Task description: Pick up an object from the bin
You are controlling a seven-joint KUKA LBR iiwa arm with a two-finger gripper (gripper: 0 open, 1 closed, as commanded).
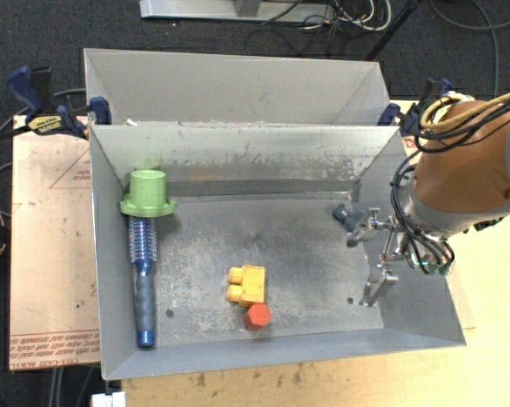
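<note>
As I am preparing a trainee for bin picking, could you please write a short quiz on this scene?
1. True or false: the tool holds the yellow block.
2. Where does the small red piece lie? A: right beside the yellow block. B: under the tool. C: in the far left corner.
3. Fill in: the green cap sits at the far end of a ___ stick.
Key: 1 false; 2 A; 3 blue.

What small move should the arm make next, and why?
Probably shift the gripper toward the view's left, over the yellow block. Its fingers stand apart above bare bin floor near the right wall, nothing between them, and that block, with a red piece beside it, lies well clear of the walls.
</note>
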